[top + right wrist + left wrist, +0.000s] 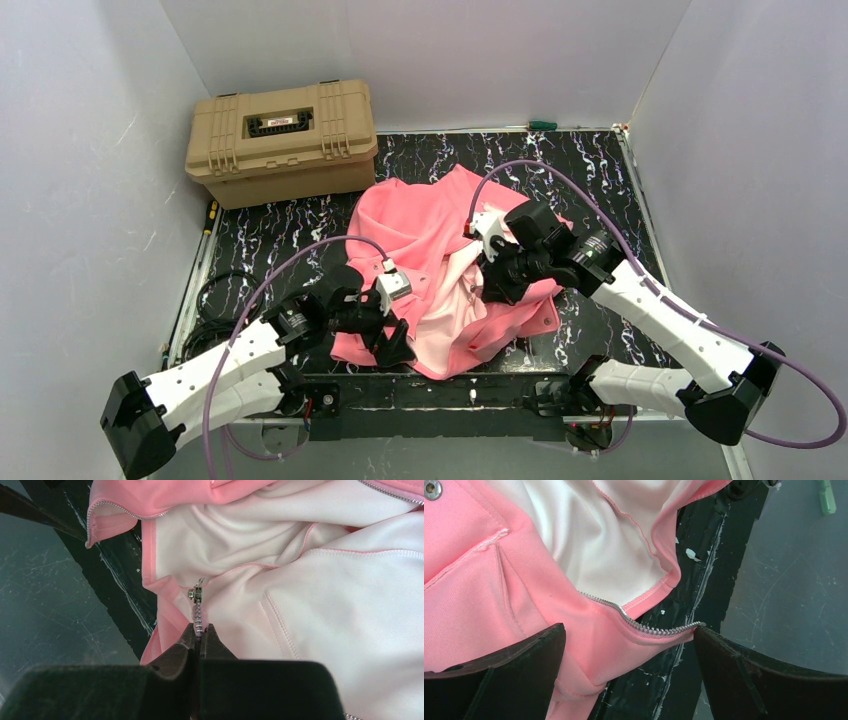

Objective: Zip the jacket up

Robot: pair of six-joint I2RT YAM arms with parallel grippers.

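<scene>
salmon-pink jacket (pixel 430 240) lies crumpled on the dark marbled table (pixel 600 170), front open, pale lining showing, with a tan case (pixel 285 140) just beside its far left edge. left tool (pixel 392 348) is down at the near hem, right tool (pixel 485 275) on the lining's right side. over to the left wrist: the left tool (pixel 628 630) gapes wide, a run of zipper teeth (pixel 654 629) on the hem corner lying between its fingers, nothing gripped. right wrist now: the right tool (pixel 201 632) is pinched tight on the jacket's other zipper edge, just below the slider (pixel 196 594).
</scene>
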